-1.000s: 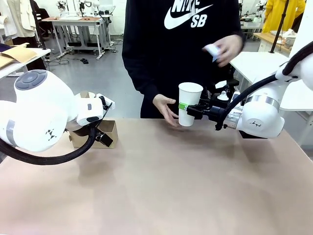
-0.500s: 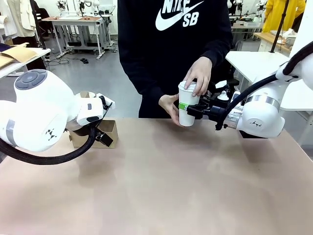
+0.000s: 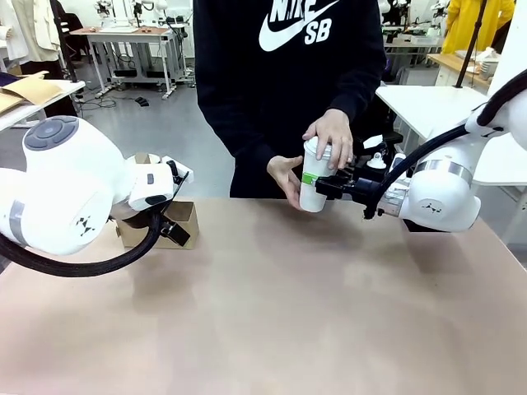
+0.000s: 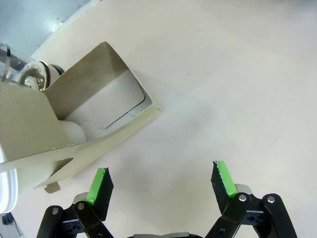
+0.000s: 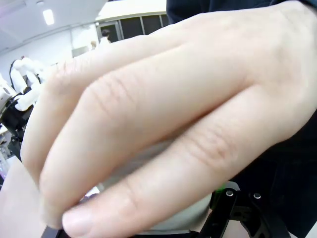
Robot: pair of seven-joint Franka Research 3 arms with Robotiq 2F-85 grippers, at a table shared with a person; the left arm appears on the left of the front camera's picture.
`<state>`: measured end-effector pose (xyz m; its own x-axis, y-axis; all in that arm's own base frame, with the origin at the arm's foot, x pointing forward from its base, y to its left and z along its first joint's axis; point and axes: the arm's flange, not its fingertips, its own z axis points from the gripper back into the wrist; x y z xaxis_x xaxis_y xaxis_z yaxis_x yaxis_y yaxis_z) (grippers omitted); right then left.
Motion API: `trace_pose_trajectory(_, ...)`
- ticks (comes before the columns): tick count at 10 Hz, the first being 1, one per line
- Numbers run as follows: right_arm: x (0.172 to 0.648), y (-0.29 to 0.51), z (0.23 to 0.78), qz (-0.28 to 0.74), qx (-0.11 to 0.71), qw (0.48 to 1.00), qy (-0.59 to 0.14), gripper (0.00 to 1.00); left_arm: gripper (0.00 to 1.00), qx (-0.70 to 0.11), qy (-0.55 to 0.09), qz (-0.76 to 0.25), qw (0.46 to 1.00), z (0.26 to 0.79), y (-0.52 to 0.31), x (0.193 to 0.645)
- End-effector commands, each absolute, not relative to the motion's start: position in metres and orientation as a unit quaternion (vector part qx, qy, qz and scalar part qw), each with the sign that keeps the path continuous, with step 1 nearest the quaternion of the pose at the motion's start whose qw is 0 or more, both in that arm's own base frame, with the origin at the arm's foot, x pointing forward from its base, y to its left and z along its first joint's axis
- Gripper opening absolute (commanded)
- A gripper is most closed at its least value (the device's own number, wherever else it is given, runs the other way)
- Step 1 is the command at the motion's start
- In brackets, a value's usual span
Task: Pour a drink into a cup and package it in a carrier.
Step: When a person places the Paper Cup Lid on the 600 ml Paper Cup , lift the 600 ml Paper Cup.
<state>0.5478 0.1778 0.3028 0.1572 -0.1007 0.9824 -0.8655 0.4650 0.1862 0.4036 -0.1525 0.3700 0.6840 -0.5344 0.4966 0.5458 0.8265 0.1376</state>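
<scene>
1. The right gripper (image 3: 323, 186) pinches the cup (image 3: 311, 199) over the table's (image 3: 272, 296) far edge; the person's hand (image 3: 331, 138) pressing on top could crush or tilt it.
2. The left gripper (image 4: 161, 181), jaws spread, hangs beside the carrier (image 4: 94, 104) and could knock it.

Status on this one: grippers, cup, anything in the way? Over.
Left gripper open, empty, beside carrier. Right gripper shut on cup, upright. Person's hand over cup's top, second hand at its side.
</scene>
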Motion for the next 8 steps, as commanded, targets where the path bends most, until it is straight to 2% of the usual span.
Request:
trace_pose_trajectory(1,0.5476,0.1819,0.31,0.303,0.42,0.631,-0.577,0.8,1.0,-0.012,-0.268,-0.294,0.918,0.3704,-0.1519,0.4036)
trace_pose_trajectory(8,0.5476,0.1819,0.31,0.303,0.42,0.631,-0.577,0.8,1.0,-0.012,-0.268,-0.294,0.918,0.3704,-0.1519,0.4036)
